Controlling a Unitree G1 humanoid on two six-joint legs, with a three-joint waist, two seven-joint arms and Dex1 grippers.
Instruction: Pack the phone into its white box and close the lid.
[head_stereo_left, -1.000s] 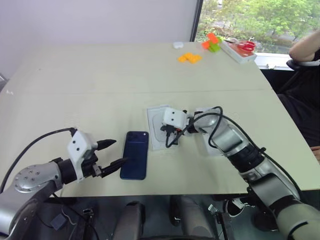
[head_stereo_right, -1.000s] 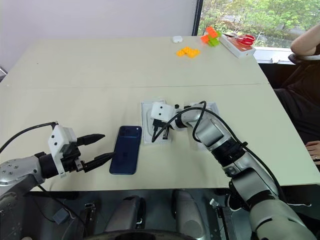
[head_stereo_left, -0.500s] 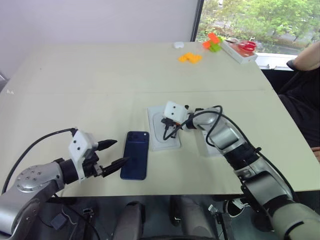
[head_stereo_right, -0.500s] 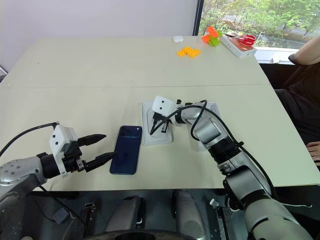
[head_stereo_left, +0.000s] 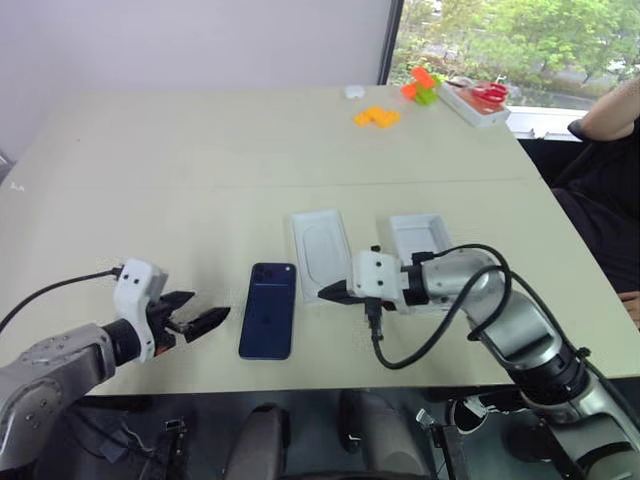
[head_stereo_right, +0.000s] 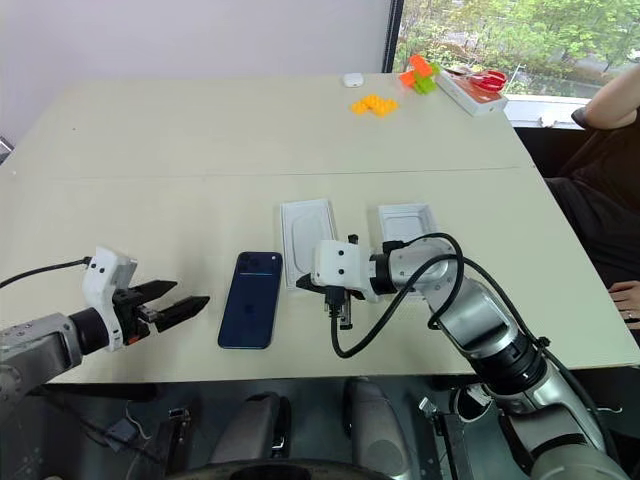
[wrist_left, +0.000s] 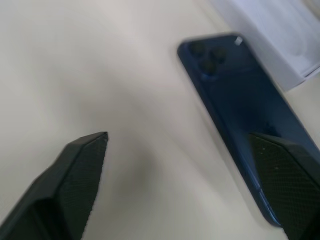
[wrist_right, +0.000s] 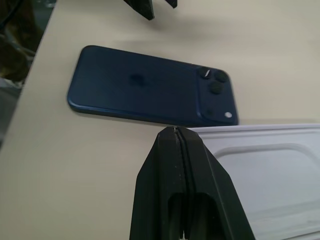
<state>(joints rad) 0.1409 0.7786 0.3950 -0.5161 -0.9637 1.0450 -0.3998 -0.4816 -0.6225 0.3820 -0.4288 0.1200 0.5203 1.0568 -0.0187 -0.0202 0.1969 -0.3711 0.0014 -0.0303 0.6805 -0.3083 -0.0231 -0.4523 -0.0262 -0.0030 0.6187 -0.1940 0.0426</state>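
Note:
The dark navy phone (head_stereo_left: 268, 323) lies back up near the table's front edge, its camera cluster at the far end. My left gripper (head_stereo_left: 205, 314) stands open to the left of the phone, a short way off, fingers (wrist_left: 75, 180) empty and pointing at it. Just right of the phone's far end my right gripper (head_stereo_left: 326, 294) is shut on nothing, its tip (wrist_right: 175, 130) at the near end of a white moulded insert (head_stereo_left: 320, 248) with an oval recess. Right of that lies the lid (head_stereo_left: 418, 238), open side up, pale grey inside. The white box itself holds that insert.
Orange blocks (head_stereo_left: 378, 116), orange and green blocks (head_stereo_left: 420, 85), a small white object (head_stereo_left: 355, 91) and a white tray with red scissors (head_stereo_left: 478, 100) sit at the far right. A person's arm (head_stereo_left: 610, 108) shows past the table's right edge.
My right gripper has drawn back from above the insert toward the front edge, staying shut. My left gripper has slid left away from the phone and rolled.

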